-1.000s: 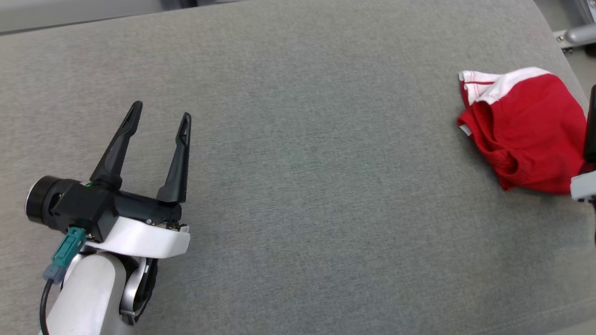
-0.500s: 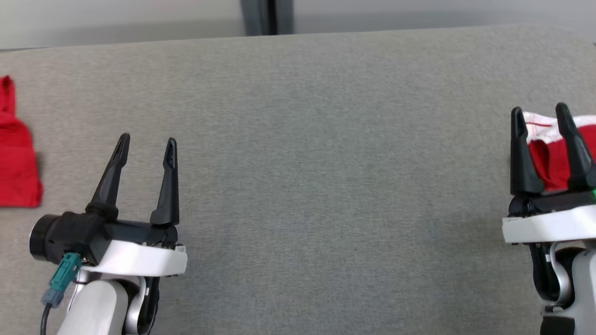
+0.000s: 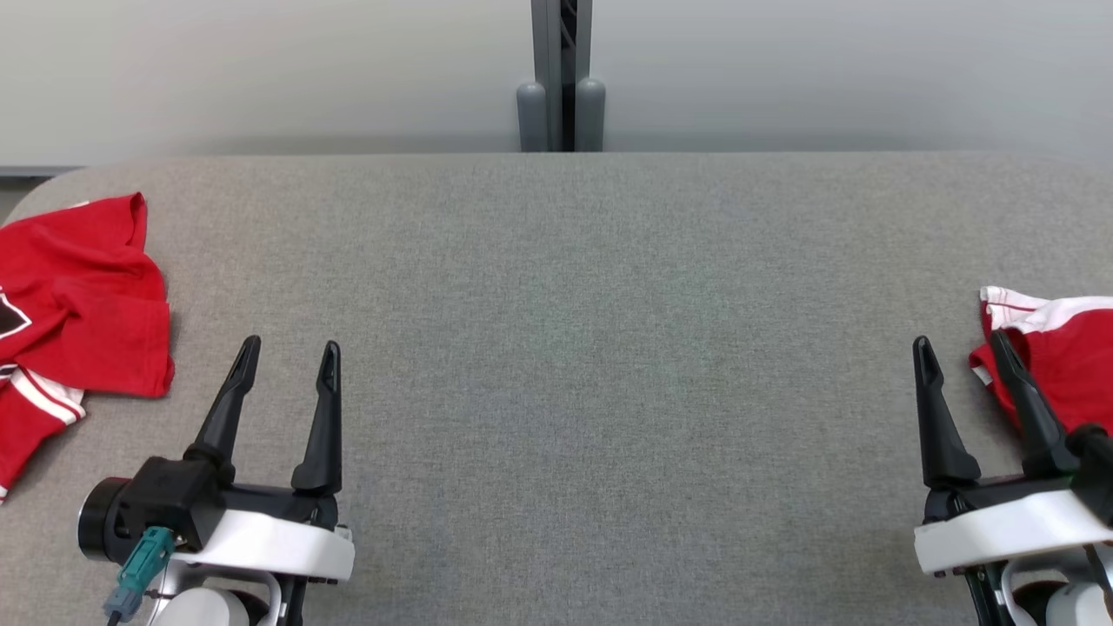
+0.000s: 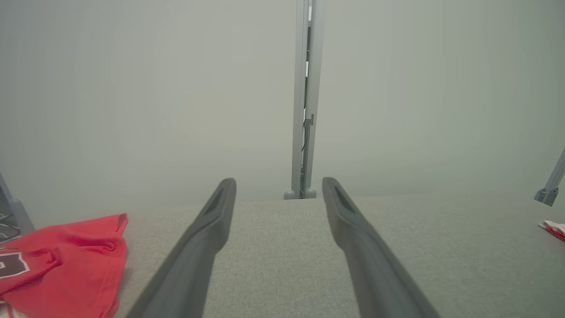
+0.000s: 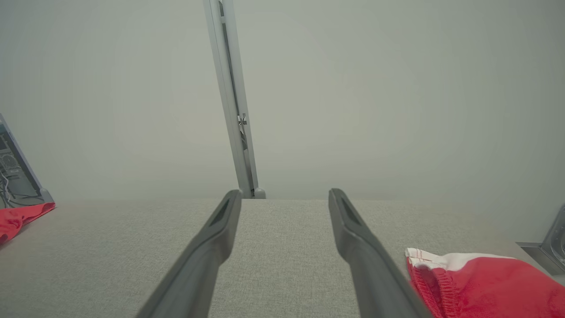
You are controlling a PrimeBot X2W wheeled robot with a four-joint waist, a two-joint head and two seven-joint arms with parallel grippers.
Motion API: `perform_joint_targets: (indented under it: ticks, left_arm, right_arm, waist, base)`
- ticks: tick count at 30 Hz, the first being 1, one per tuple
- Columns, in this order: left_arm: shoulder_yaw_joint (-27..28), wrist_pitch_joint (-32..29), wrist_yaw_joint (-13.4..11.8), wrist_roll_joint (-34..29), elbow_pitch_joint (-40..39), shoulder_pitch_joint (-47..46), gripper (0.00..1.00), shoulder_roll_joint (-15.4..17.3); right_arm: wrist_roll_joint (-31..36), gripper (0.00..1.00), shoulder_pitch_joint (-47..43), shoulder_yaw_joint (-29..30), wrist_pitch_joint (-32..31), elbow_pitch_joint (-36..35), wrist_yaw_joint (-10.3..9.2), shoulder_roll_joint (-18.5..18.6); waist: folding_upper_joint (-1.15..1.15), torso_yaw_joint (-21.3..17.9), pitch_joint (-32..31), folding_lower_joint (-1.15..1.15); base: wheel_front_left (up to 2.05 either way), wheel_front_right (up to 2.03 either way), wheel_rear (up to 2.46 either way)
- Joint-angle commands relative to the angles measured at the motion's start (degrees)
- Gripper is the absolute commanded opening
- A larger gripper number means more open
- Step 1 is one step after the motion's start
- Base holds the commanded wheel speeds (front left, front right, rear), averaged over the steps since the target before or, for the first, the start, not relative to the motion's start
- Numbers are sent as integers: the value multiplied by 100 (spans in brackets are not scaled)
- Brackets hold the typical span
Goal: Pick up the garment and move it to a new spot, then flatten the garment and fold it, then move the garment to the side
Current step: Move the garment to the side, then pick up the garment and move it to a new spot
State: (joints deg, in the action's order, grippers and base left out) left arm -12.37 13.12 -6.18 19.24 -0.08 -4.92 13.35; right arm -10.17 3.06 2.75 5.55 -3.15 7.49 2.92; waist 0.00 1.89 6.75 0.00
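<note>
The garment [image 3: 78, 296], a crumpled red jersey with black lettering and red-and-white striped trim, lies at the table's far left edge. The left wrist view shows the garment [image 4: 66, 260] at lower left, and the right wrist view shows a corner of the garment [image 5: 20, 216] at far left. My left gripper [image 3: 289, 348] hovers open just right of it, apart from it, with nothing between its fingers. My right gripper [image 3: 959, 341] is open and empty at the lower right. Each wrist view looks along an open gripper, the left gripper [image 4: 279, 183] and the right gripper [image 5: 285, 193], over bare grey cloth.
Small red shorts [image 3: 1061, 365] with white striped trim lie at the right edge, beside my right gripper's outer finger; the right wrist view has the shorts [image 5: 481, 282] at lower right. The grey fabric table [image 3: 565, 304] stretches between the arms. A grey post [image 3: 561, 78] stands behind the far edge against a pale wall.
The head camera has swung and tilted, so the whole picture shifted: the jersey, the back wall and both grippers are now in view. Both grippers stay open.
</note>
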Motion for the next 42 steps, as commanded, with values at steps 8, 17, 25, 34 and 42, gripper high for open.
perform_joint_targets:
  ticks: [8, 17, 25, 34, 42]
  left_arm:
    - [-65, -122, 21, 95, 109, 245, 100, 81]
    - [-74, -229, 15, 188, 141, 425, 100, 143]
    - [-91, -301, -10, 223, 130, 397, 100, 165]
    - [-115, -315, -22, 267, 154, 358, 100, 172]
    - [-139, -294, -31, 295, 172, 304, 100, 195]
  right_arm:
    - [-157, 100, -406, 92, -94, -107, 2, 9]
    - [-196, 100, -599, 87, -201, -211, 2, 9]
    - [-247, 100, -618, 42, -203, -211, 2, 10]
    - [-272, 100, -590, 27, -200, -154, 2, 9]
    - [-273, 100, -588, 47, -178, -168, 2, 9]
  waist:
    - [0, -35, -351, 0]
    - [0, -91, -517, 0]
    - [0, -139, -532, 0]
    - [0, -167, -527, 0]
    - [0, -168, -512, 0]
  base:
    - [0, 0, 0]
    - [0, 0, 0]
    - [0, 0, 0]
    - [0, 0, 0]
    - [0, 0, 0]
